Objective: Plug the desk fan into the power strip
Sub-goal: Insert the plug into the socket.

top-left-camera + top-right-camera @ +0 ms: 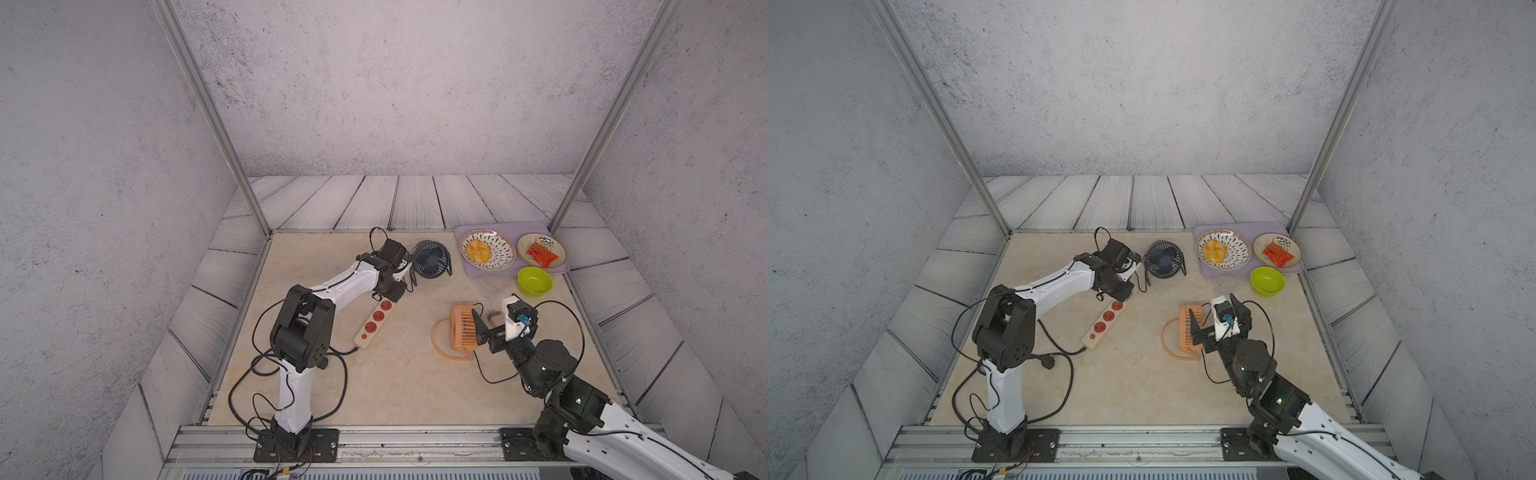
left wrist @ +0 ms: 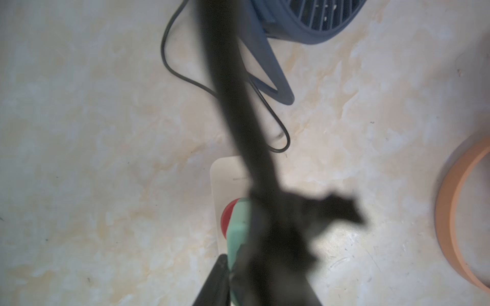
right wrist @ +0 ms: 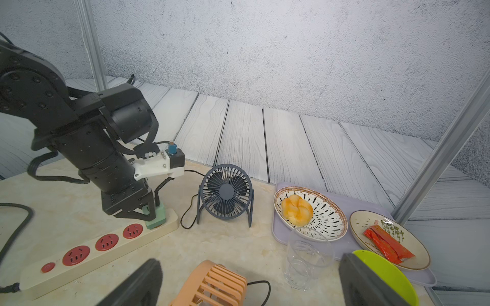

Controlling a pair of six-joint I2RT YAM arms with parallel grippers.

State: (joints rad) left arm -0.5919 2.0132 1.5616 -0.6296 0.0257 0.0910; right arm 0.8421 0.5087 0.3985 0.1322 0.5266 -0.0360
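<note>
The dark blue desk fan [image 1: 431, 258] [image 1: 1163, 259] [image 3: 226, 193] stands upright at the back of the table. Its thin black cord [image 3: 187, 220] [image 2: 169, 63] loops along the table toward the power strip. The cream power strip [image 1: 360, 341] [image 1: 1090, 340] [image 3: 34, 280] lies diagonally, its red sockets facing up. A green plug [image 3: 156, 218] [image 2: 238, 225] sits on the far end socket. My left gripper [image 1: 392, 291] [image 1: 1121, 291] [image 3: 148, 212] points down and is shut on that plug. My right gripper [image 3: 252, 286] [image 1: 494, 311] stands open over the table at the right, holding nothing.
An orange fan [image 1: 463, 326] [image 3: 212, 286] with a ring stand lies just in front of my right gripper. A clear glass [image 3: 307, 257], a lime bowl [image 1: 535, 281] and a lilac tray [image 1: 461, 232] with two plates fill the back right corner. Metal posts stand at both back corners.
</note>
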